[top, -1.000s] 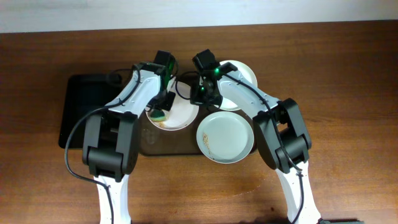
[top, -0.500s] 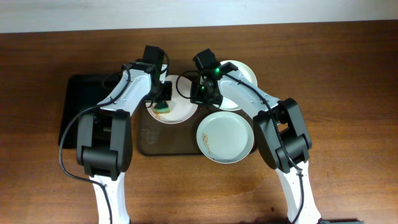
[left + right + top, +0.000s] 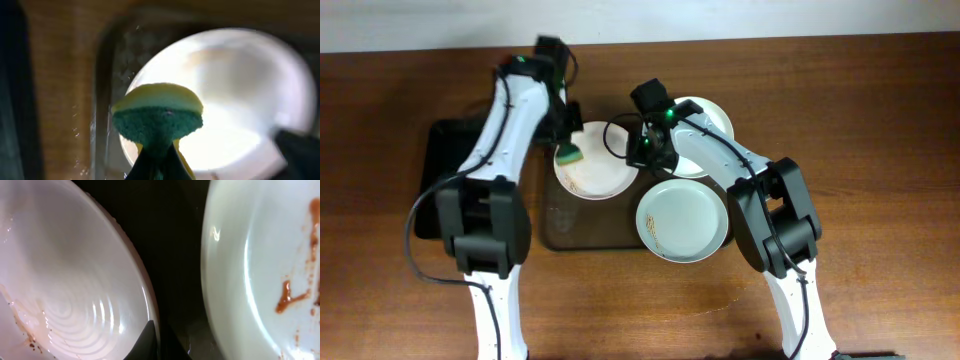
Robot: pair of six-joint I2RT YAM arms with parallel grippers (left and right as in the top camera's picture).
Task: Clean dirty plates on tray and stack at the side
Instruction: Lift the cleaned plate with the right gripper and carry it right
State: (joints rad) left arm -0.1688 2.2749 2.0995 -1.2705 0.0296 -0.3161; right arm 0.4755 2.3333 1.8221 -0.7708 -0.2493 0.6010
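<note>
Three white plates show in the overhead view. One plate [image 3: 600,175] lies on the brown tray [image 3: 585,232], with brown streaks near its front edge. My right gripper [image 3: 642,152] is shut on its right rim, which the right wrist view [image 3: 150,332] shows pinched between the fingers. My left gripper [image 3: 567,148] is shut on a green and yellow sponge [image 3: 570,156] and holds it over the plate's left rim; the left wrist view shows the sponge [image 3: 157,117] above the plate [image 3: 240,95]. A bluish plate [image 3: 683,220] with brown streaks lies in front; it also shows in the right wrist view [image 3: 255,265]. A third plate [image 3: 705,120] lies at the back right.
A smaller black tray [image 3: 445,175] lies left of the brown tray, under the left arm. Bare wooden table [image 3: 860,150] stretches to the right and along the front. A black cable [image 3: 615,135] loops over the back of the brown tray.
My left arm has swung back and to the left, carrying the sponge from the plate's front left part to its left rim. The right gripper and the plates have not moved.
</note>
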